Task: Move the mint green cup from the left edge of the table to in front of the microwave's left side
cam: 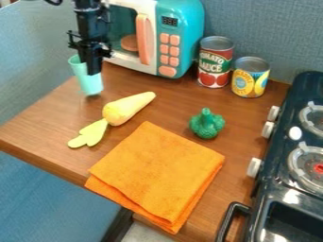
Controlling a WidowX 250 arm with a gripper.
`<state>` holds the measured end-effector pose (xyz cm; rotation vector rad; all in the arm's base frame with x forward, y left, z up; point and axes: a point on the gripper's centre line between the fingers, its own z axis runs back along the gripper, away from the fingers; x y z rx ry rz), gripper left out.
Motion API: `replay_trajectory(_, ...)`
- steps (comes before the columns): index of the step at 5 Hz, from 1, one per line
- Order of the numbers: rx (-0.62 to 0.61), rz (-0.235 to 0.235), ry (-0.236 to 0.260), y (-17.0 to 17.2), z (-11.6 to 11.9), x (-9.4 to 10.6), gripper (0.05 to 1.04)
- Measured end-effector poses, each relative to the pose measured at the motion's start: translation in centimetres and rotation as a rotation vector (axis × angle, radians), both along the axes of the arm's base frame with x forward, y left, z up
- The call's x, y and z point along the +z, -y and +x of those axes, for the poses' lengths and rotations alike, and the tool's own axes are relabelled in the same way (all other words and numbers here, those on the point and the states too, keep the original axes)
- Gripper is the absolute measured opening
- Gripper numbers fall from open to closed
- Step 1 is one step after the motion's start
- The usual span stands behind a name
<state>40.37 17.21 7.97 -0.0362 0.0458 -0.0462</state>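
Cup (90,82): pale mint green, plain, smooth-looking. Sat in upper left of frame, near left edge of brown wooden tabletop (54,118). Open end faced up, cup leaned slightly, rim toward left of frame, base toward right. Left part of rim showed; right part and upper wall were hidden. Dark shadow lay just under base; contact with wood unclear.

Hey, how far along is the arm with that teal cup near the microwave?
Done: the black gripper has got to the teal cup, overlapping its rim. In hand: the cup looks engaged, but I can't tell whether it's gripped or its base is off the table. Left: the gripper isn't clear of the cup.
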Motion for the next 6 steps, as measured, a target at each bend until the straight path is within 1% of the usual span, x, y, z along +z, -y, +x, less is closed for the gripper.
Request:
replay_trajectory(1, -0.021, 0.028, 0.038, 0.6, 1.1, 0.0, 0.099)
replay_trajectory(2, -0.020, 0.042, 0.044, 0.5, 1.0, -1.1, 0.099)
replay_trajectory(3, -0.025, 0.025, 0.068, 0.7, 1.3, -1.2, 0.099)
replay_trajectory(4, -0.025, 0.009, 0.071, 0.9, 1.3, -1.2, 0.137)
replay_trajectory(5, -0.023, -0.047, 0.068, 1.5, 1.0, -1.6, 0.320)
replay_trajectory(6, 0.005, -0.092, 0.102, 0.8, 0.4, -0.6, 0.616)
